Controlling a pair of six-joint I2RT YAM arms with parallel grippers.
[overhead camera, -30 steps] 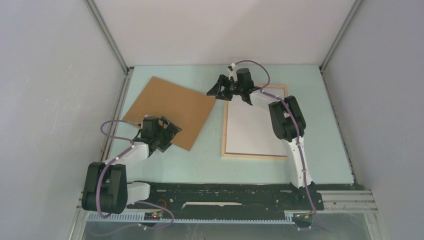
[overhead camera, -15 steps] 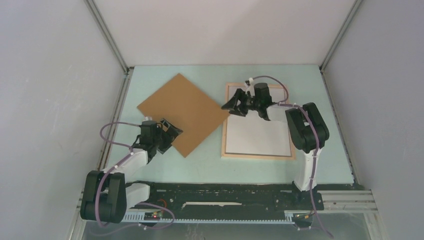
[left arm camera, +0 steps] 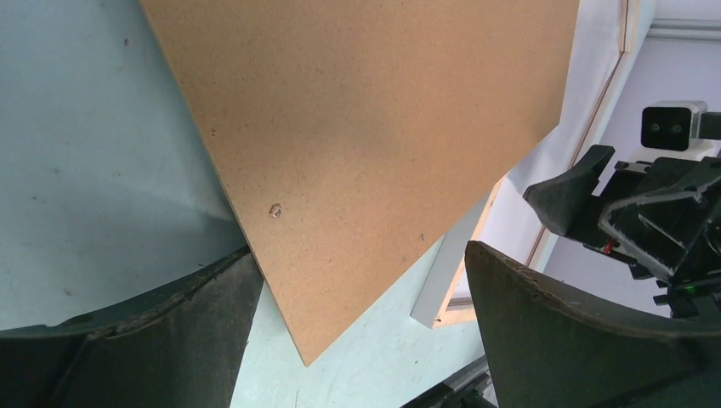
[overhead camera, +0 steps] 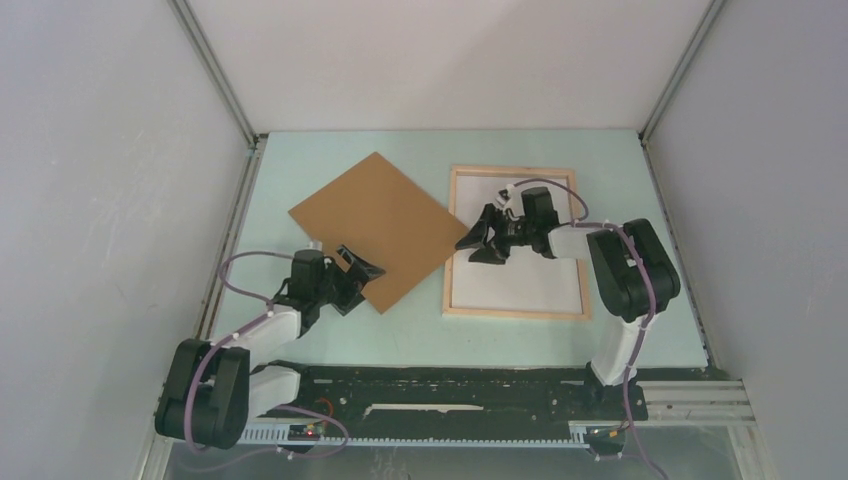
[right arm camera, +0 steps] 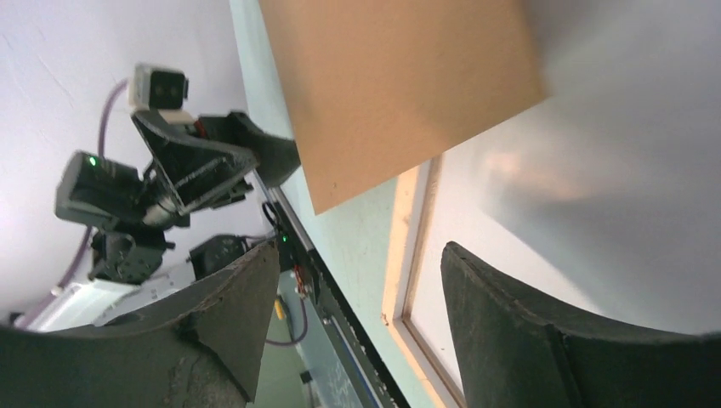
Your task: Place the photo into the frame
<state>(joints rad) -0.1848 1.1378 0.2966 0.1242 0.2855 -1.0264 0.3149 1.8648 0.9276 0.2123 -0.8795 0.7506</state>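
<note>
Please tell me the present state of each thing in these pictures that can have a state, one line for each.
frame: lies flat on the table, the photo inside it.
photo: inside the frame, plain white side up.
backing board: lies askew, left of the frame, one corner over the frame's left rail.
left gripper: open, jaws on either side of the board's near corner, not gripping.
right gripper: open, empty, over the frame's left part.

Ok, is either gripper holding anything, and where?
Nothing is held. The left gripper is open astride a corner of the backing board; the right gripper is open over the frame.
</note>
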